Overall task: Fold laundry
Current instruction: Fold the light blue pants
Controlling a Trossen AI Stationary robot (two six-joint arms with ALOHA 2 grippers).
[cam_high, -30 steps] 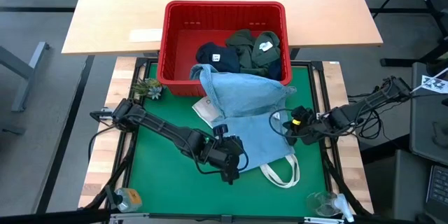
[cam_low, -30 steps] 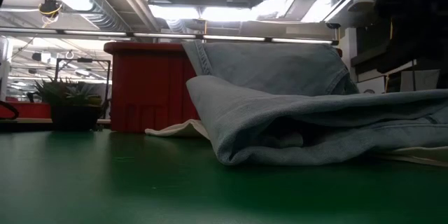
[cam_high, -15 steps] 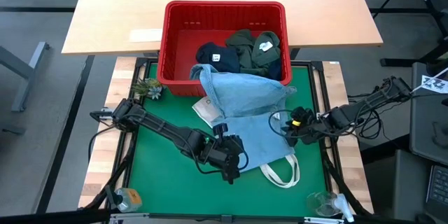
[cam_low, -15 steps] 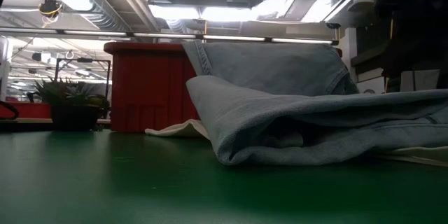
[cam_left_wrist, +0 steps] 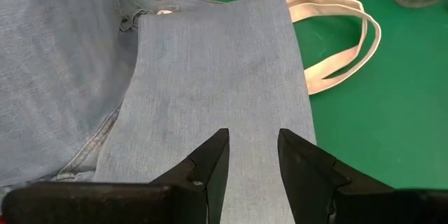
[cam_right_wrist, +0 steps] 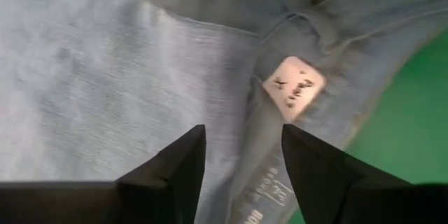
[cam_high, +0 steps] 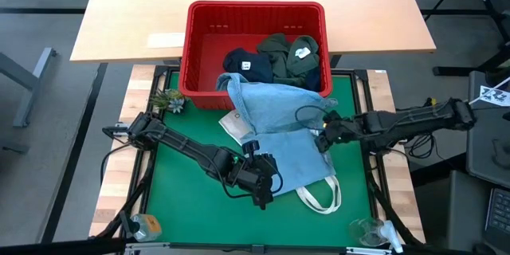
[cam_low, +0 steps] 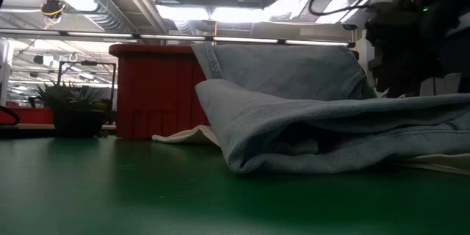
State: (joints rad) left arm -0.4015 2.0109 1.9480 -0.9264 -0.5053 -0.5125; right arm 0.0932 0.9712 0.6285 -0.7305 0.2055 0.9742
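Fingers of the right gripper (cam_high: 321,141) are parted over the waistband of the denim jeans (cam_high: 279,131), nothing grasped; the left gripper (cam_high: 264,194) is parted too, poised over the near hem, holding nothing. Soft but weighty cloth is expected, limp and prone to sag, so thick seams or the waistband are judged best for gripping. Pale blue, half folded, the jeans lie on the green mat (cam_high: 183,199), draped over the red basket (cam_high: 203,24) rim.

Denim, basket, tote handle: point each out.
Denim (cam_high: 279,115), high view, middle of the cloth.
Basket (cam_high: 255,5), high view, far rim.
Tote handle (cam_left_wrist: 343,59), left wrist view, strap of the loop.
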